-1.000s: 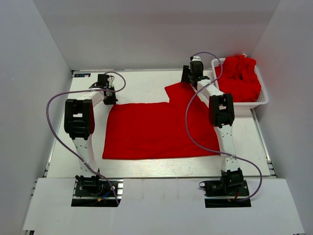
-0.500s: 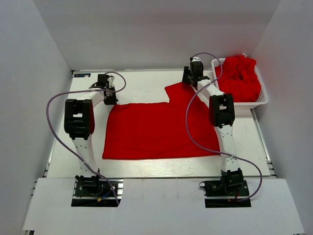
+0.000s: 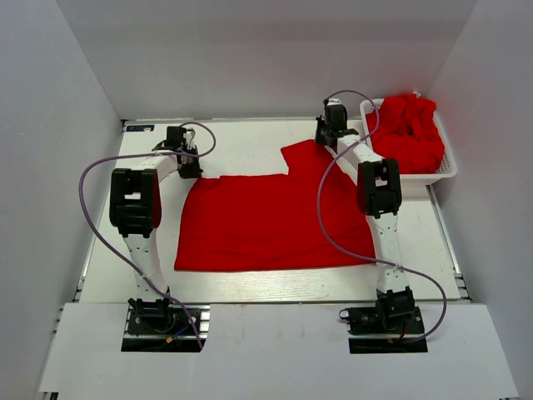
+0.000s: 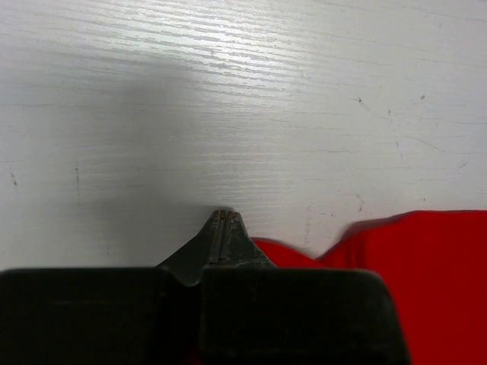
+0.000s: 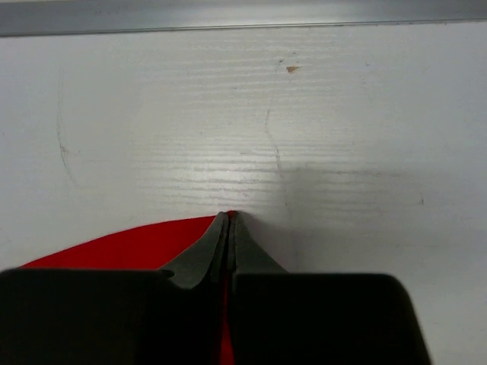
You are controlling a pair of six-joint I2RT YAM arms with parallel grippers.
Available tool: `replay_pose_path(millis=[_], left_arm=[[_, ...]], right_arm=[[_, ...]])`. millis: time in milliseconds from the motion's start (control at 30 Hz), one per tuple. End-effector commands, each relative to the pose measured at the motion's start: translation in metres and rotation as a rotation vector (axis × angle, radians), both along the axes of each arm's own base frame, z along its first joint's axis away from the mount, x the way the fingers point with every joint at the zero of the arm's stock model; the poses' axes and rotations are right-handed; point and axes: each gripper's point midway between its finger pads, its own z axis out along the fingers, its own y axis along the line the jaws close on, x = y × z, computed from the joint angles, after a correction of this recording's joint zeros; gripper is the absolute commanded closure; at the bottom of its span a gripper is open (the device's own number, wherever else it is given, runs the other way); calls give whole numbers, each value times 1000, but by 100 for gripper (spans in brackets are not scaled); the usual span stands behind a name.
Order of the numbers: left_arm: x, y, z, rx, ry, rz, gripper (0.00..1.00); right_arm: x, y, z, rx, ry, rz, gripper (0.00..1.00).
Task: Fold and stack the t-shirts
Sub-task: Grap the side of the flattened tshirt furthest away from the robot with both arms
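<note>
Nearby, a basket (image 3: 419, 177) of crumpled shirts (image 3: 408, 129) flanks the right tool (image 5: 228, 217), clamped on the flat t-shirt (image 3: 275, 221) sleeve. The left tool (image 4: 223, 216) sits closed at its corner.

The t-shirt (image 4: 445, 274) runs off the left wrist view (right and bottom edges).

Both arms rise from bases at the bottom of the overhead frame and reach toward its upper half. The left arm (image 3: 133, 204) bends at the elbow, its wrist tipped down, with the left gripper (image 3: 186, 169) left of centre, fingers pressed flat together. The right arm (image 3: 379, 192) stretches further up, the right gripper (image 3: 321, 137) right of centre, its jaws closed on a sliver of the t-shirt (image 5: 114, 247).
</note>
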Motion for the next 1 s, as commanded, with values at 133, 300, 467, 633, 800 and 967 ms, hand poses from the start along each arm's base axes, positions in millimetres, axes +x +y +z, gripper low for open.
replay_pose_path(millis=[133,300,467,633,800,967], left_arm=[[11,-9,22,-34,-66,-36,100],[3,-6,45,-6,-91,-9,100],[-15,-8,52,-5,-110,-3,100],[-27,-10,63,-26,-120,5,100],[-40,-5,69,-13,-133,27,100],[-52,-4,78,-16,-160,27,100]], right_arm=[[-13,-2,124,41,-203,20,100],[-52,-4,131,56,-217,57,100],[-107,-24,155,86,-261,-1,100],[-166,-35,142,81,-195,-7,100],[-210,-50,155,104,-212,-44,100],[-247,-58,155,116,-186,-57,100]])
